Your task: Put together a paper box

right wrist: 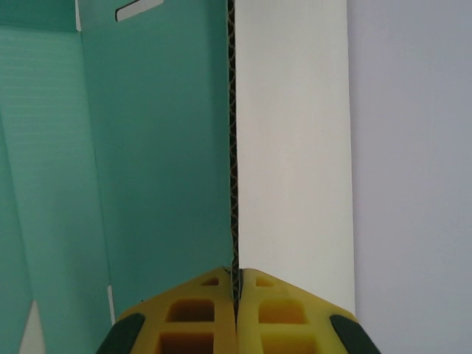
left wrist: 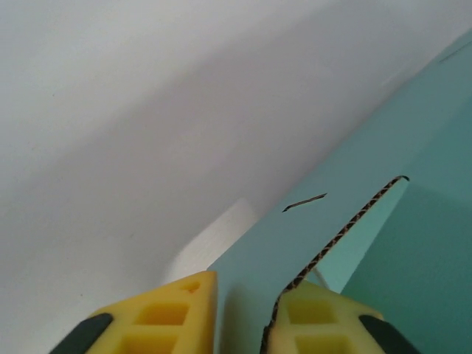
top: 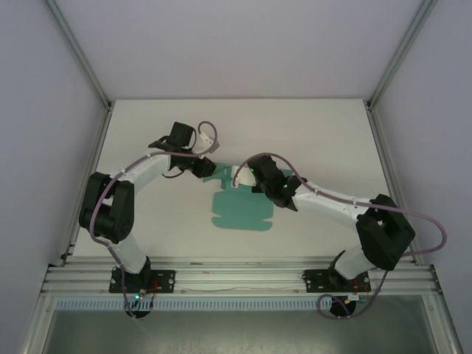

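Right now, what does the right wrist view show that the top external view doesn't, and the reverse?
Right wrist: the right hand shut on a raised panel of the paper box, its corrugated edge pinched between the yellow fingers, a white outer face and a slot. Top external: the rest of the sheet flat on the table, rounded flaps nearest the bases, and the left hand at its far edge. Both: the teal card with the right hand on it.

Bright, even light — soft shadows, close-ups slightly blurred
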Tool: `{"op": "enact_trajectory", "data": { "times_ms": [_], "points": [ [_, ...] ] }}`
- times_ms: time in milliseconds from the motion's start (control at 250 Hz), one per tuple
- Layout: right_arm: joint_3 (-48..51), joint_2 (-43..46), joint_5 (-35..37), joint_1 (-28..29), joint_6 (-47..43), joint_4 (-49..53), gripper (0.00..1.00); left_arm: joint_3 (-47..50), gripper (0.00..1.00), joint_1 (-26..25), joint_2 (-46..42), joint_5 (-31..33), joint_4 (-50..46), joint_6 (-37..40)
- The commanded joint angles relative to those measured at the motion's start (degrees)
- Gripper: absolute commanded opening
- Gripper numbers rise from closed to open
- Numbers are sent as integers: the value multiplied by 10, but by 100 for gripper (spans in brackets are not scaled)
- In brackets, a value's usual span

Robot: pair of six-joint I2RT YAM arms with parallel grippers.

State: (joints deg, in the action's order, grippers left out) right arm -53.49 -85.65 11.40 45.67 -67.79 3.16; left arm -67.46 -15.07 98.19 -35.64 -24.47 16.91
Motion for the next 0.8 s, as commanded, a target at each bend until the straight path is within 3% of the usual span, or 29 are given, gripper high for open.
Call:
{"op": "enact_trajectory", "data": {
  "times_ms": [0,148,304,384,568,795],
  "points": [
    [-19,-3,14,1,3,2,0,-17,12,-14,-11,104,-12,-63],
    [-17,-16,47,7,8,-27,0,-26,10,-42,-11,171,-18,-149],
    [-11,-36,93,28,25,-90,0,-38,10,-74,-10,231,-3,-308],
    [-11,-50,121,40,44,-123,0,-31,3,-102,-20,258,18,-378],
    [-2,-73,189,61,78,-176,0,-6,3,-149,-47,275,59,-465],
    [46,-62,177,63,120,-245,0,8,4,-175,-38,262,110,-504]
  ]
}}
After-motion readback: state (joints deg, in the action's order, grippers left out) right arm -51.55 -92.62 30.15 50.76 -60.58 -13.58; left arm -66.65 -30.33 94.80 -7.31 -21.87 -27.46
